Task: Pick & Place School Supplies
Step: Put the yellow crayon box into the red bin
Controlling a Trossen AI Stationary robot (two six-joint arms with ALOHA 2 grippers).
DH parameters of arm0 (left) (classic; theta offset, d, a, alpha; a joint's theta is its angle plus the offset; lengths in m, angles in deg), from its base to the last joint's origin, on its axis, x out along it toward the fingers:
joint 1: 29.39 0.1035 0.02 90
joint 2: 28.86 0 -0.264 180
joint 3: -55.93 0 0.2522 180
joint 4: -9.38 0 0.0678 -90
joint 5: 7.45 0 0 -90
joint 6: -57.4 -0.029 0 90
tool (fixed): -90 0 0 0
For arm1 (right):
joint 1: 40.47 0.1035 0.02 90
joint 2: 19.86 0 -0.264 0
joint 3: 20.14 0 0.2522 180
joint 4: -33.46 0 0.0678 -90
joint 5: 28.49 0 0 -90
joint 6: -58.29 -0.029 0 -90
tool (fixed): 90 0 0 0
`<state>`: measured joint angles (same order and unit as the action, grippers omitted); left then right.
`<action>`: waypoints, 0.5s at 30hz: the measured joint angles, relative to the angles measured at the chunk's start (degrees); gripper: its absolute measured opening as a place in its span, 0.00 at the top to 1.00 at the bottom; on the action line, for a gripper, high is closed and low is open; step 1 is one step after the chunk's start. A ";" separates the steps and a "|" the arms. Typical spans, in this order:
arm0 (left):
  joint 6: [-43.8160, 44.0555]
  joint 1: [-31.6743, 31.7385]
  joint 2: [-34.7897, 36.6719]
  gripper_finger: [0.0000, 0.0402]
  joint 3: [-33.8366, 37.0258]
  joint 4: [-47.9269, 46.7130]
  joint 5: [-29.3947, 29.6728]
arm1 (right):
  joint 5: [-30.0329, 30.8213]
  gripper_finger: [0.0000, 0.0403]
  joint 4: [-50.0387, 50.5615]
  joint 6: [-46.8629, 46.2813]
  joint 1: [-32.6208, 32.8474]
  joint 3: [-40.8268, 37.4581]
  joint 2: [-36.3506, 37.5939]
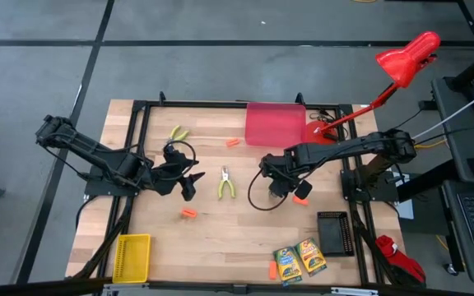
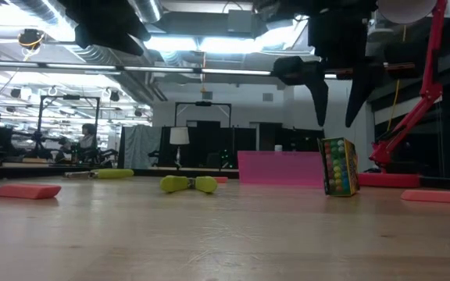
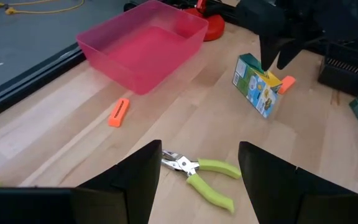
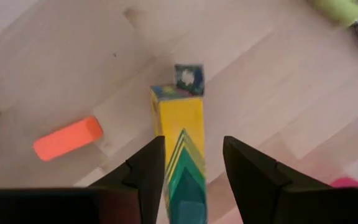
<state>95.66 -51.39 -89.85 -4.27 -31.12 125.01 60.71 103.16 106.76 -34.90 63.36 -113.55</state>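
Observation:
A green-and-yellow crayon box [image 2: 338,166] stands upright on the wood table, right of centre. My right gripper [image 2: 334,109] hangs open just above it and points down. In the right wrist view the box [image 4: 179,124] shows between the two fingers, and no finger touches it. Yellow-green-handled pliers [image 1: 226,182] lie flat at the table's middle. My left gripper [image 1: 189,187] stands open to their left and above the table, with the pliers [image 3: 201,177] ahead of its fingers. Two more crayon boxes [image 1: 299,259] lie flat by the near edge.
A red bin [image 1: 276,123] sits at the far edge, a yellow bin [image 1: 132,256] at the near left and a black bin [image 1: 332,232] at the near right. A second pair of pliers [image 1: 178,132] lies far left. Orange sticks [image 1: 188,213] [image 1: 233,142] [image 1: 301,200] are scattered about.

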 joint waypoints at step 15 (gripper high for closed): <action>0.00 0.00 0.02 0.47 0.00 0.00 1.54 | 2.05 0.36 -0.87 -1.14 -1.14 -0.05 0.00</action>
<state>95.66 -51.39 -89.83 -4.27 -31.12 126.55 62.76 102.29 105.62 -36.04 63.31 -113.55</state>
